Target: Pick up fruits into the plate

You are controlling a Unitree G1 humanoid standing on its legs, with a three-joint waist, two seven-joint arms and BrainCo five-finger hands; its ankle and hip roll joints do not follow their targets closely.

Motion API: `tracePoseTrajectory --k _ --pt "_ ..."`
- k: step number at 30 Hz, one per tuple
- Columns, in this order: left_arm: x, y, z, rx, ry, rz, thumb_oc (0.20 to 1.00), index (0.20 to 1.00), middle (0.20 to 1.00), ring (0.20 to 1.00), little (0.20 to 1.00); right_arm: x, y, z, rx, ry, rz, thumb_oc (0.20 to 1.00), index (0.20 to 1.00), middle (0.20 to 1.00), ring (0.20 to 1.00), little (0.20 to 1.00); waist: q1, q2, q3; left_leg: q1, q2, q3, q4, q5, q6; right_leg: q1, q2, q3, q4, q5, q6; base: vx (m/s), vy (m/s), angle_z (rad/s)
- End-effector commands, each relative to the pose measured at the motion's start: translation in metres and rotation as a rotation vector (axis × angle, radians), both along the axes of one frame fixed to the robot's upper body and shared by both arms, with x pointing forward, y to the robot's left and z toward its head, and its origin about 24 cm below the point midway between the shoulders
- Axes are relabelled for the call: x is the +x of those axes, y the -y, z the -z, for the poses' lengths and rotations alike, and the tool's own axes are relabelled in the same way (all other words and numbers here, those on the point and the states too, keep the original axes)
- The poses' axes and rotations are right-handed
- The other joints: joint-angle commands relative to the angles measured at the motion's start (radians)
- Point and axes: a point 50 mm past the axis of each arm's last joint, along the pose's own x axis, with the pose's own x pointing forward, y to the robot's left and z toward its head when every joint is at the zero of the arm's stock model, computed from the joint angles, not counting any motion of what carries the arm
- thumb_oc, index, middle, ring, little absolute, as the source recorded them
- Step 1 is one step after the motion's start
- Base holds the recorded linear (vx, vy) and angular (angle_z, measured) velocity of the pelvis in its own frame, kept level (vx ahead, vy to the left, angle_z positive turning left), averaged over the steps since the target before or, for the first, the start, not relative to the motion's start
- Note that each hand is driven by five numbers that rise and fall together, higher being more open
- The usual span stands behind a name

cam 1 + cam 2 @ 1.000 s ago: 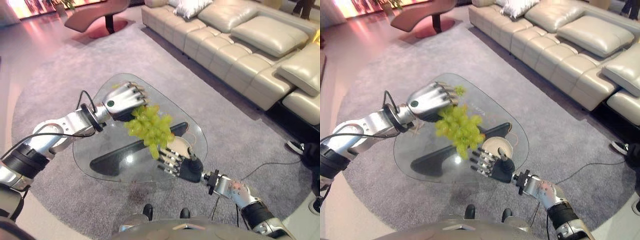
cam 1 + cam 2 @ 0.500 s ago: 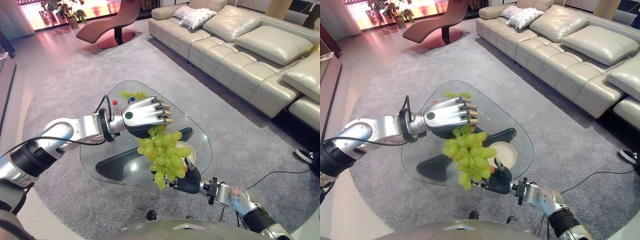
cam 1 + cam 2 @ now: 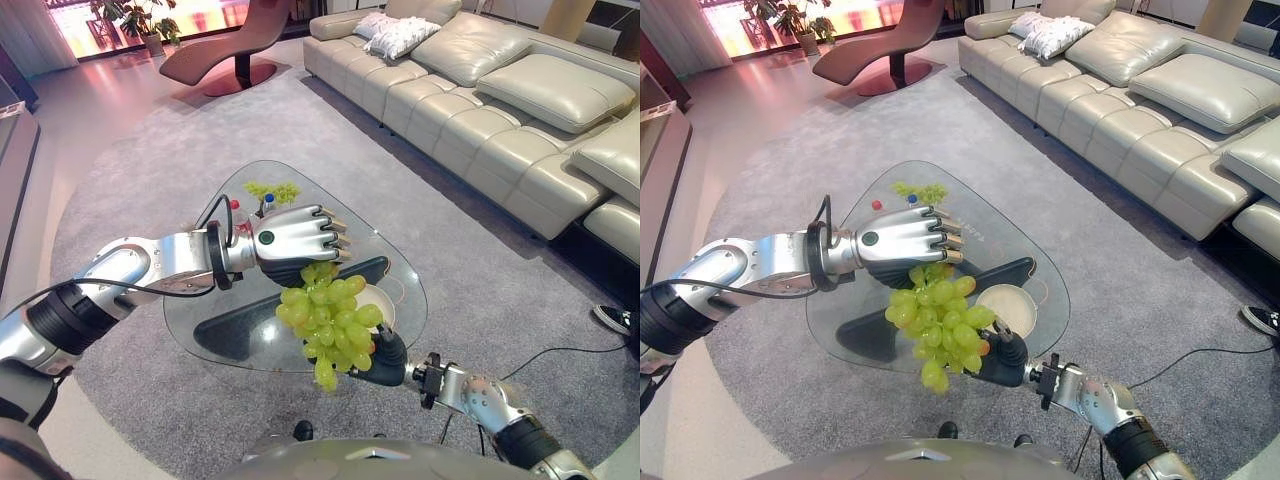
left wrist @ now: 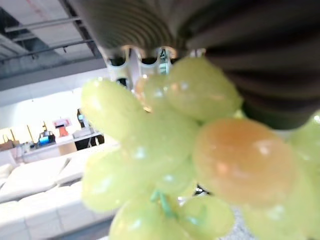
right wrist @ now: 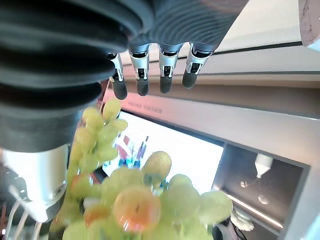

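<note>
Currently held aloft by left hand: one bunch of grapes, pale yellow-green, glossy, round berries packed tight at top and tapering to a loose tip at 6 o'clock. A few berries tinged orange-amber, seen close in left wrist view and right wrist view. Thin green stem visible between berries in left wrist view.

Left hand: fingers curled down over top of bunch, gripping at stem end; back of hand facing up, fingertips pointing toward 3 o'clock. Bunch hanging free below hand, above near edge of worktop, not touching plate.

Plate: small, round, cream-coloured, resting on glass worktop at 3 o'clock of bunch, partly covered by berries in left eye view.

Right hand: dark cover visible at 5 o'clock of bunch, just behind lowest berries, near worktop's near edge. Fingers shown straight and side by side in right wrist view, holding nothing; bunch hanging just past fingertips there.

Worktop: clear glass, rounded triangular outline, dark base showing through. Second, smaller green bunch lying at far end of worktop, 12 o'clock of left hand. Small red object and small blue object beside that bunch, too small to identify.

Grey rug under worktop; beige sofa at 2 o'clock; dark red lounge chair at 12 o'clock.
</note>
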Motion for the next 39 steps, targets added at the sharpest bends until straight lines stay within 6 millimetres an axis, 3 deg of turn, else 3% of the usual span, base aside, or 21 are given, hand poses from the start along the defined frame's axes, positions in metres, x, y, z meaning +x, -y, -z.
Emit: tracePoseTrajectory --k 1,19,39 --pt "0.015 -0.004 -0.024 -0.094 0.009 -0.051 0.2 0.2 0.2 0.2 0.2 0.007 -0.015 -0.031 0.205 0.122 -0.062 1.0 1.0 1.0 1.0 1.0 0.004 -0.03 -0.012 0.082 -0.029 0.099 0.038 -0.184 0.015 0.013 -0.021 0.043 0.034 -0.074 0.062 -0.03 0.012 0.0" --pt "0.037 -0.012 -0.003 -0.007 -0.133 -0.209 0.2 0.2 0.2 0.2 0.2 0.01 -0.03 -0.052 0.287 0.229 -0.163 1.0 1.0 1.0 1.0 1.0 0.004 -0.023 -0.007 0.087 -0.028 0.118 0.029 -0.181 0.014 0.016 -0.021 0.048 0.021 -0.068 0.066 0.0 0.0 0.0" --pt "0.026 0.019 -0.005 0.053 -0.252 -0.09 0.2 0.2 0.2 0.2 0.2 0.009 -0.045 -0.059 0.263 0.268 -0.246 1.0 1.0 1.0 1.0 1.0 0.005 -0.026 -0.002 0.09 -0.029 0.123 0.026 -0.184 0.017 0.016 -0.018 0.052 0.016 -0.069 0.067 0.0 0.0 -0.01"
